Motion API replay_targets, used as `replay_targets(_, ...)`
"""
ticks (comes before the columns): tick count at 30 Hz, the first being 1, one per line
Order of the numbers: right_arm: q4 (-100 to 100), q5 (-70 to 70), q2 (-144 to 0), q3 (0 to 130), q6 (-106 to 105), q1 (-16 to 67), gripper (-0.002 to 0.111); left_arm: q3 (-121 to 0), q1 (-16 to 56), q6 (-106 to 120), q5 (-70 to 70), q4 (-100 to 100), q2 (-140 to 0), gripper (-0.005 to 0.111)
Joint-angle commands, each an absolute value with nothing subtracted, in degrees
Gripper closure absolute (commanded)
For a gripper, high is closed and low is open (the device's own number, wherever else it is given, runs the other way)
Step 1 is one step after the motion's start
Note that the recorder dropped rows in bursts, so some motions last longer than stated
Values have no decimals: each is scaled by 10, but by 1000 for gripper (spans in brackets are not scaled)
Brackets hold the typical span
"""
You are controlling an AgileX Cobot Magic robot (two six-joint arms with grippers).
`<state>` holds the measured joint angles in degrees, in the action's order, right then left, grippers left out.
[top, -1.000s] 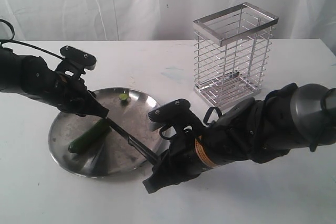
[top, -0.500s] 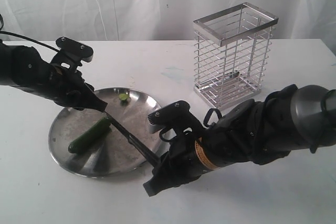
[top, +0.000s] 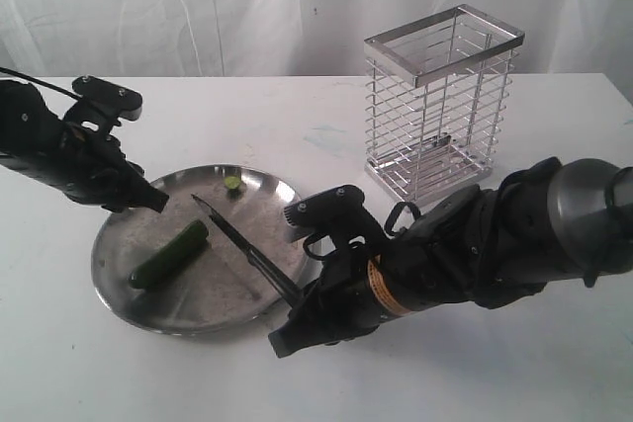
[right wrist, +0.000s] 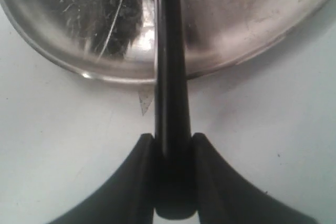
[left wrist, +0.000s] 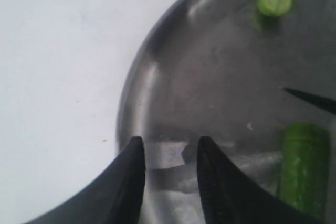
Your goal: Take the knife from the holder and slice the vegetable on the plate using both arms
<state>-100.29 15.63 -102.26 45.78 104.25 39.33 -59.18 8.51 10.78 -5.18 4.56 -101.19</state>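
Exterior view, slim dark black-handled knife (top: 242, 242): I'm seeing it pointing diagonally back-left.
Round steel plate (top: 227, 294): carrying green vegetable (top: 170, 254), cut end piece (top: 232, 183).
Pincers: right gripper (right wrist: 172, 138) clamping knife; left gripper (left wrist: 167, 148) gaping.

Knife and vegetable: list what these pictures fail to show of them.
Right wrist view: the long slim black-handled knife has its pointed end cut off by the frame edge; the right gripper clamps its handle.
Left wrist view: the small dark green vegetable runs off the frame edge.
Exterior view: whether the blade touches the round steel plate cannot be told.
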Motion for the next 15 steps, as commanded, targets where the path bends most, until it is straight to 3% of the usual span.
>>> replay_targets(1, -999, 153, -1021, 462, 1052, 393, 108, -587, 70, 93, -63, 55, -1006, 67)
replay_targets(15, -999, 190, -1021, 490, 1072, 394, 108, -587, 84, 74, -60, 66, -1006, 67)
